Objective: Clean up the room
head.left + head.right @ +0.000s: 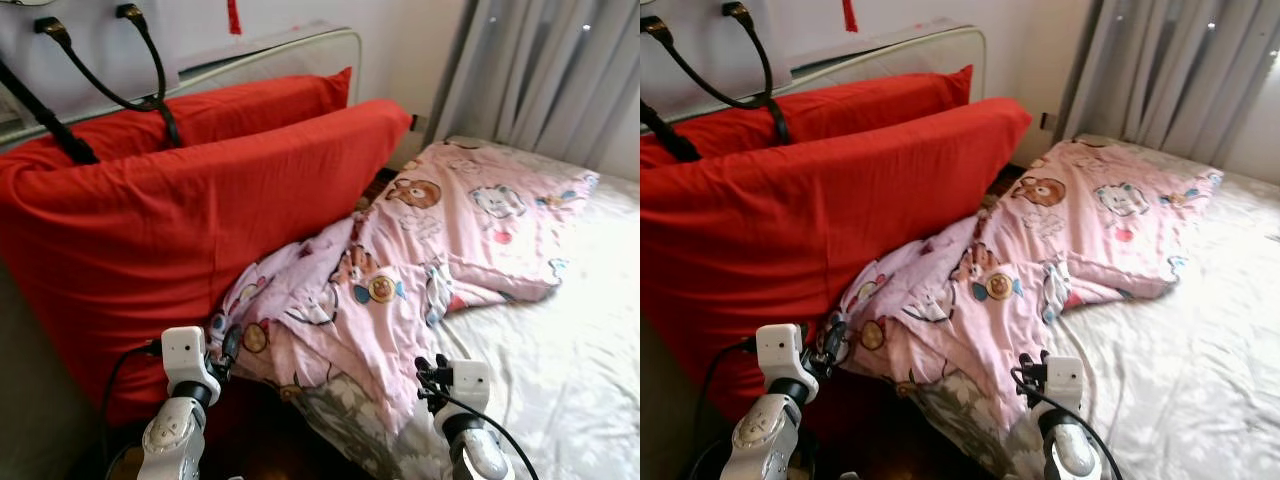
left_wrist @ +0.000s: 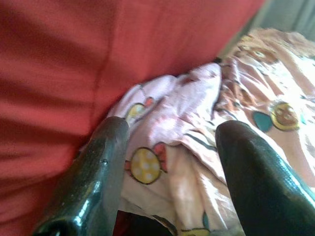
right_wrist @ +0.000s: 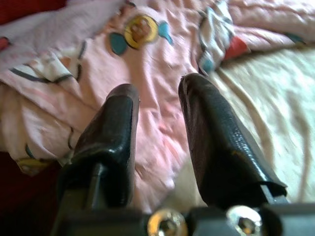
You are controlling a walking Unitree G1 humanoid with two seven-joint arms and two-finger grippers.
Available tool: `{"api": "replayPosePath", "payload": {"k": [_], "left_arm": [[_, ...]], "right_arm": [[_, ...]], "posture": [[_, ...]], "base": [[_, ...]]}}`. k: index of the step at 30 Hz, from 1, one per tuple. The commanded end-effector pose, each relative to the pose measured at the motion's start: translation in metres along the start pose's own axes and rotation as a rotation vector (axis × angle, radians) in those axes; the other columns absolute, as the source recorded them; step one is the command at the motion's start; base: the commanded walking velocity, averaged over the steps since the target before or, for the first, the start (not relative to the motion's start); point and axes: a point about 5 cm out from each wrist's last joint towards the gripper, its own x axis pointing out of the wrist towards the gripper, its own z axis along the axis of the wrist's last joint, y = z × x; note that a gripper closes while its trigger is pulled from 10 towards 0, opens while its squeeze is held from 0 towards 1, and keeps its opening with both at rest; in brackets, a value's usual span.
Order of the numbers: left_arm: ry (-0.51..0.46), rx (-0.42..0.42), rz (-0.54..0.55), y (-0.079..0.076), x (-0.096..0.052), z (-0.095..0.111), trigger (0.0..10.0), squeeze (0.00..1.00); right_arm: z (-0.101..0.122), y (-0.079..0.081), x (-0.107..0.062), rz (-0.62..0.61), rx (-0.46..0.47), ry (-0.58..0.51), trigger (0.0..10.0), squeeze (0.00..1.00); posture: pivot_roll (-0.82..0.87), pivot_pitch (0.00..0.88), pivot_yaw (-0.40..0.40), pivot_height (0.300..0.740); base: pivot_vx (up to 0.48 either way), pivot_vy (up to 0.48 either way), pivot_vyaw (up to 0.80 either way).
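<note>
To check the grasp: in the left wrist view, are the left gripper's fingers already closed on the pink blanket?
No, the left gripper has its two fingers spread apart, with the pink blanket in the gap between them.

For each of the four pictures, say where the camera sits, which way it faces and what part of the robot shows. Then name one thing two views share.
Left eye view: on the head, looking forward and down at the bed; both silver arms show.
Right eye view: beside it, same scene with the red pillows.
Left wrist view: along the left gripper, open, at the pink blanket by the pillow.
Right wrist view: along the right gripper, open, over the blanket's edge and the sheet.
Shared: the candy print on the blanket in the head and right wrist views.
</note>
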Motion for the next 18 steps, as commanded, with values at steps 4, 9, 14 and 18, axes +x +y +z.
{"api": "replayPosePath", "payload": {"k": [4,9,14,18], "left_arm": [[0.007,-0.003,-0.008,-0.0022,0.0003,0.0001,10.0,0.00],[0.007,-0.004,-0.007,-0.0020,-0.0001,0.0004,10.0,0.00],[0.008,-0.004,-0.009,-0.0017,-0.0006,0.0007,10.0,0.00],[0.010,-0.006,-0.011,-0.0013,-0.0009,0.0007,10.0,0.00]], "right_arm": [[0.0019,-0.0018,0.0021,-0.002,-0.012,0.012,10.0,0.00],[0.0027,-0.0018,0.0009,0.001,0.002,-0.008,10.0,0.00],[0.0031,-0.0001,0.0015,0.003,-0.001,-0.008,10.0,0.00],[0.0021,0.0020,0.0021,0.013,-0.003,0.004,10.0,0.00]], "posture": [[-0.02,0.002,-0.030,0.665],[-0.02,0.008,-0.029,0.665],[-0.02,0.011,-0.028,0.665],[-0.01,0.014,-0.027,0.665]], "base": [[0.000,0.000,0.00],[0.000,0.000,0.00],[0.000,0.000,0.00],[0.000,0.000,0.00]]}}
